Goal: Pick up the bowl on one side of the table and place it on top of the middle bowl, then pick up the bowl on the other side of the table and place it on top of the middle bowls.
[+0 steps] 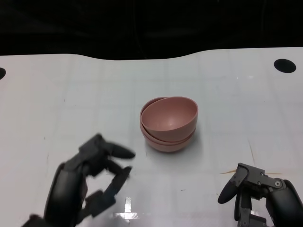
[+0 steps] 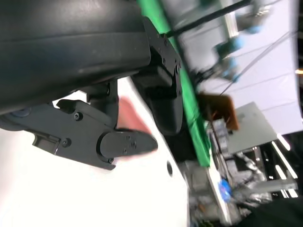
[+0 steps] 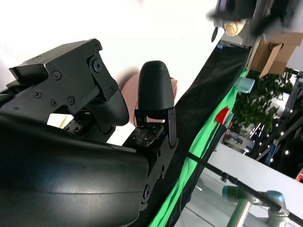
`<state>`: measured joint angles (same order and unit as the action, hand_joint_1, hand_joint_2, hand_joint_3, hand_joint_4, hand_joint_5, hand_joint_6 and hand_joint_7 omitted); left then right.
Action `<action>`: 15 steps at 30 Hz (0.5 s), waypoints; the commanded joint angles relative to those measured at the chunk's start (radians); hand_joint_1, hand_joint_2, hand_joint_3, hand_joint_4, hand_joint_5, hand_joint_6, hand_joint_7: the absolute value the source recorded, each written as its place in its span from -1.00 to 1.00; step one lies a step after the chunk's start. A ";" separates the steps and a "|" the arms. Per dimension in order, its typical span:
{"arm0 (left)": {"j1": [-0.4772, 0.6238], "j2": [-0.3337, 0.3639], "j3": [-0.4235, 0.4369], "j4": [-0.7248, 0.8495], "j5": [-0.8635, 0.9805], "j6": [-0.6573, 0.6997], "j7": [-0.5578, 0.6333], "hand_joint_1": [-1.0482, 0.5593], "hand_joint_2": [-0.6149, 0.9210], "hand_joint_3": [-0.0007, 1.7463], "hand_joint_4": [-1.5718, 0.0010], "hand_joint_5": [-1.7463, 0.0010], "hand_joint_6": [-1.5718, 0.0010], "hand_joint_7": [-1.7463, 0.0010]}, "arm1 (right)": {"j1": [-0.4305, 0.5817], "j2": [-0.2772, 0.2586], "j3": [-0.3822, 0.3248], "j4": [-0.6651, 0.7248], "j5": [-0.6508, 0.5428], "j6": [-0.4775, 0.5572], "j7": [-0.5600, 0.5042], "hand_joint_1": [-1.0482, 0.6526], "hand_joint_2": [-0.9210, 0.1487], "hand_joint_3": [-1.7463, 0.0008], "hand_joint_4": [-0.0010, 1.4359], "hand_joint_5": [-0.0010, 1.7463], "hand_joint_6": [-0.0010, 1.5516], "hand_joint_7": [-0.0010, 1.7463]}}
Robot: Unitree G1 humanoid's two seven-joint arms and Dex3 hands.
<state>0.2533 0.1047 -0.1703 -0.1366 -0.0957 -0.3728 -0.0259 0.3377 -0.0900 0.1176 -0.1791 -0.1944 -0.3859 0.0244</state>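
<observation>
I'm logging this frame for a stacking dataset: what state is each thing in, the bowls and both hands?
pink bowls: nested in one stack mid-table; top bowl sits tilted, not flush.
left hand: holds nothing, fingers apart, clear of the stack.
right hand: holds nothing, low by the near edge, away from the stack.
white table: no bowl left at either side.

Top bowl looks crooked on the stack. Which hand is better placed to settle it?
Left, probably. The left hand is open, its fingers reach toward the pink stack, and it lies nearer to it than the right hand. The top bowl sits tilted in the stack.
</observation>
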 commanded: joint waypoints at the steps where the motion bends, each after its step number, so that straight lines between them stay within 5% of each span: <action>1: 0.003 -0.007 0.027 0.017 -0.061 -0.011 -0.059 0.08 0.51 0.31 -0.05 -0.86 -0.01 -0.49 | 0.006 -0.016 -0.010 0.003 0.020 -0.024 0.010 0.20 0.19 -0.78 0.23 1.00 0.04 0.63; 15: -0.002 -0.071 0.064 0.059 -0.136 0.037 -0.162 0.04 0.45 0.33 -0.04 -1.00 0.00 -0.62 | 0.015 -0.014 -0.034 0.003 0.042 -0.040 0.015 0.21 0.16 -0.77 0.24 1.00 0.06 0.61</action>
<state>0.2493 0.0316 -0.1154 -0.0851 -0.2289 -0.3427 -0.1785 0.3470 -0.0946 0.0930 -0.1789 -0.1689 -0.4132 0.0374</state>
